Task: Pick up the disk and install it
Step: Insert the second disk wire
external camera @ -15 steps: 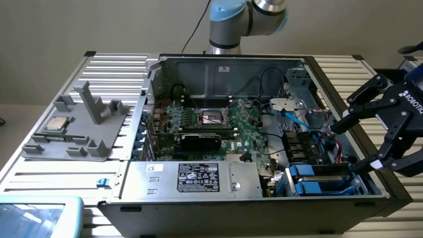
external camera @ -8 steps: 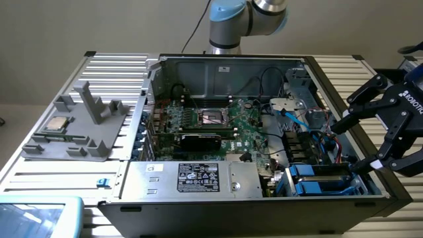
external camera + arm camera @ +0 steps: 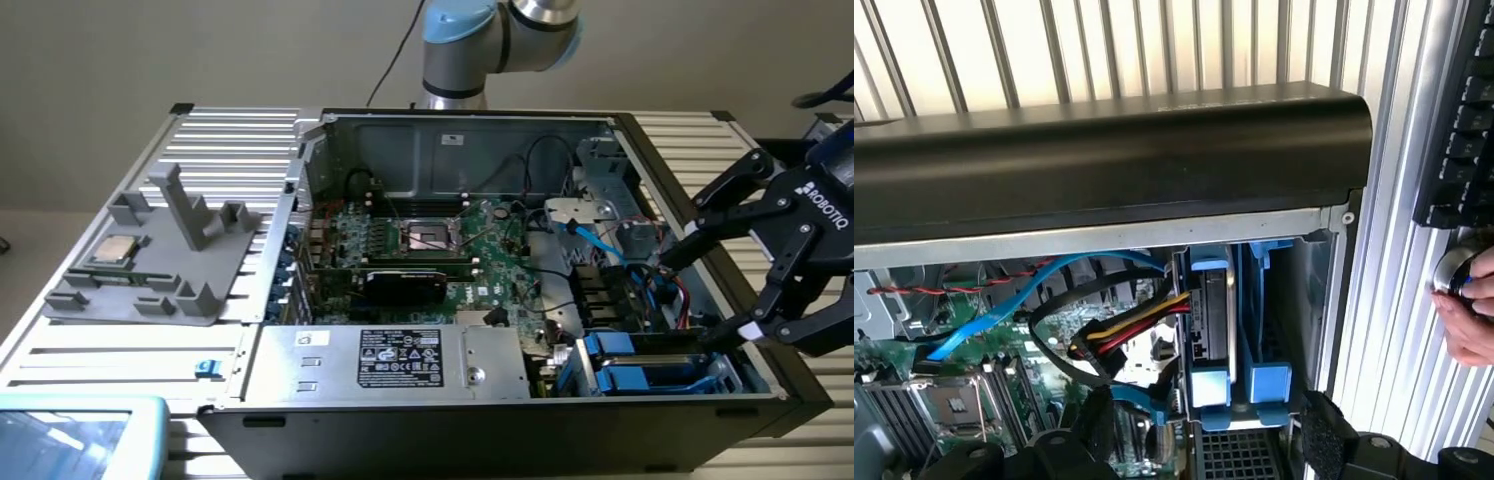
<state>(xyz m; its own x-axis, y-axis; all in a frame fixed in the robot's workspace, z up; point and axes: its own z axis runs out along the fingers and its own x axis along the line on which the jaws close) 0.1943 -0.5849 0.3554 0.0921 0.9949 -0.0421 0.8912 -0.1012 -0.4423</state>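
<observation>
Hovering at the exterior view's right, beside the open computer case (image 3: 534, 130), the end effector (image 3: 705, 300) is standing with its fingers spread wide and is holding nothing. One fingertip is pointing into the case near the cables, the other is reaching toward the drive bay.

The disk (image 3: 638, 378) is sitting in that bay, at about eight o'clock from the end effector in the exterior view, just beside the lower fingertip. In the wrist view the disk (image 3: 1210, 335) is showing its metal body in the blue carrier, with its long axis running down into the bay, along the case wall. It is looking already seated, though I cannot tell whether it is fully pushed in.

A bundle of cables (image 3: 1119, 335), blue, black, yellow and red, is lying just beside the disk and may be standing in the way. The black case edge (image 3: 1104, 150) is running above the bay. A person's hand (image 3: 1469, 315) is resting on the ribbed surface (image 3: 1399, 330), near a keyboard (image 3: 1464, 120), well apart from the bay.
</observation>
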